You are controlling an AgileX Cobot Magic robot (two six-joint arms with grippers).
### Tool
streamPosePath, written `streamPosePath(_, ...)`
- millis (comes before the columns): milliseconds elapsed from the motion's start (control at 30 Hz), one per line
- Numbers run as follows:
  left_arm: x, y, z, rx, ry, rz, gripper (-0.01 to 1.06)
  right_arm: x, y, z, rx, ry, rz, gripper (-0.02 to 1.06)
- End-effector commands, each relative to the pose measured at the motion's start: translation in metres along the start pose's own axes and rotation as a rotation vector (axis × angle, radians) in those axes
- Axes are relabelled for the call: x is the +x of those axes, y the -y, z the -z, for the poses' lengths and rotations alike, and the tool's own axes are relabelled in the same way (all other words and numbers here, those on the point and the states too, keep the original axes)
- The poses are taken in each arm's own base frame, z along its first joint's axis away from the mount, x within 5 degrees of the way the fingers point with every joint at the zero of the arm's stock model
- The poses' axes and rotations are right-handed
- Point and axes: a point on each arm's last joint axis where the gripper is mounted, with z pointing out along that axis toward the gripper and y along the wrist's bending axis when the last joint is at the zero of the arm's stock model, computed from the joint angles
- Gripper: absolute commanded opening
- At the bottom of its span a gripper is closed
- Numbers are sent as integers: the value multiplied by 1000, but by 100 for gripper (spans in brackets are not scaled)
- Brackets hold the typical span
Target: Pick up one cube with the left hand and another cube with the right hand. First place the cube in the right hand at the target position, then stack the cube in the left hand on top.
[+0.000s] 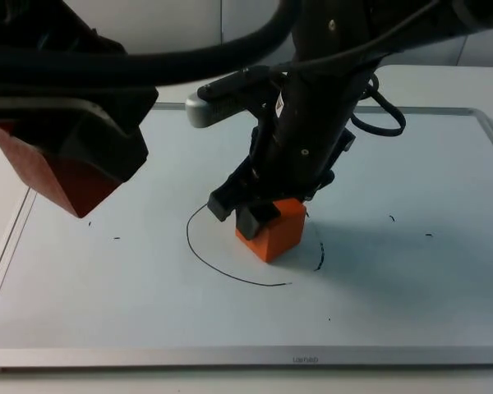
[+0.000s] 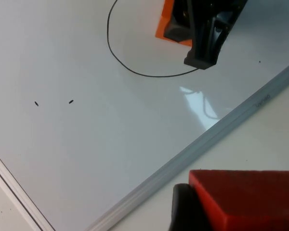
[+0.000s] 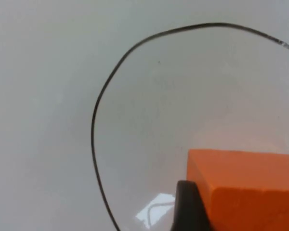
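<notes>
A red cube [image 1: 45, 172] hangs above the board's left edge, with my left gripper [image 1: 74, 176] shut on it. The left wrist view shows this red cube [image 2: 250, 199] next to a black fingertip [image 2: 185, 211]. My right gripper [image 1: 269, 217] is shut on an orange cube [image 1: 279, 234], low inside the hand-drawn black circle [image 1: 199, 250] at the board's middle. In the right wrist view the orange cube [image 3: 245, 185] sits against a fingertip [image 3: 188, 207], within the circle line [image 3: 94, 130]. I cannot tell whether the cube touches the board.
The white board [image 1: 411, 287] has a silver frame [image 1: 230, 355] along its front edge. Small black marks [image 1: 117, 239] dot the surface on the left and on the right [image 1: 429, 235]. Open board lies on both sides of the circle.
</notes>
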Motion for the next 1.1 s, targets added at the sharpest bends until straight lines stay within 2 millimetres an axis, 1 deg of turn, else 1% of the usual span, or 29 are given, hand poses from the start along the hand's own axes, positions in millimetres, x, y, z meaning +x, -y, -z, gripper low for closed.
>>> streamPosePath(0, 0, 2, 2, 9, 20, 7, 0, -4, -3, 1, -15, 29, -16, 48)
streamPosePath(33, 0, 2, 2, 9, 20, 7, 0, -4, -3, 1, -15, 29, -16, 48)
streamPosePath(133, 0, 2, 2, 9, 20, 7, 0, -7, -4, 3, -21, 47, -25, 82)
streamPosePath(167, 0, 2, 2, 9, 20, 7, 0, -7, -4, 3, -21, 47, -25, 82)
streamPosePath(233, 0, 2, 2, 9, 20, 7, 0, -9, -3, 6, -21, 55, -25, 94)
streamPosePath(267, 0, 2, 2, 9, 20, 7, 0, -14, -3, 10, -21, 65, -24, 98)
streamPosePath(333, 0, 2, 2, 9, 20, 7, 0, -17, -3, 13, -21, 66, -24, 99)
streamPosePath(433, 0, 2, 2, 9, 20, 7, 0, -26, -2, 28, -21, 88, -22, 99)
streamPosePath(467, 0, 2, 2, 9, 20, 7, 0, -26, -2, 28, -21, 88, -22, 99)
streamPosePath(500, 0, 2, 2, 9, 20, 7, 0, -29, -2, 34, -21, 99, -22, 99)
streamPosePath(533, 0, 2, 2, 9, 20, 7, 0, -31, -2, 43, -20, 116, -21, 99)
streamPosePath(567, 0, 2, 2, 9, 20, 7, 0, -34, -2, 60, -17, 152, -17, 99)
streamPosePath(600, 0, 2, 2, 9, 20, 7, 0, -34, -2, 71, -16, 171, -13, 99)
streamPosePath(633, 0, 2, 2, 9, 20, 7, 0, -34, -2, 71, -16, 171, -13, 99)
streamPosePath(733, -1, 2, 2, 10, 32, 7, 0, -34, -2, 118, -9, 251, 11, 99)
streamPosePath(767, -1, 2, 2, 10, 32, 7, 0, -34, -2, 118, -9, 251, 11, 99)
streamPosePath(800, -2, 2, 2, 11, 42, 8, 0, -32, -3, 141, -5, 290, 21, 99)
streamPosePath(833, -3, 2, 2, 11, 48, 5, 0, -29, -3, 160, 0, 324, 35, 99)
streamPosePath(900, -4, 2, 2, 11, 60, -3, 0, -21, -4, 193, 7, 390, 43, 99)
streamPosePath(933, -4, 2, 2, 11, 60, -3, 0, -21, -4, 193, 7, 390, 43, 99)
streamPosePath(1000, -5, 2, 2, 12, 68, -3, 0, -6, -4, 226, 22, 460, 51, 99)
streamPosePath(1033, -6, 2, 2, 12, 76, -3, 0, 3, -4, 237, 31, 486, 54, 99)
streamPosePath(1067, -6, 2, 2, 12, 76, -3, 0, 3, -4, 237, 31, 486, 54, 99)
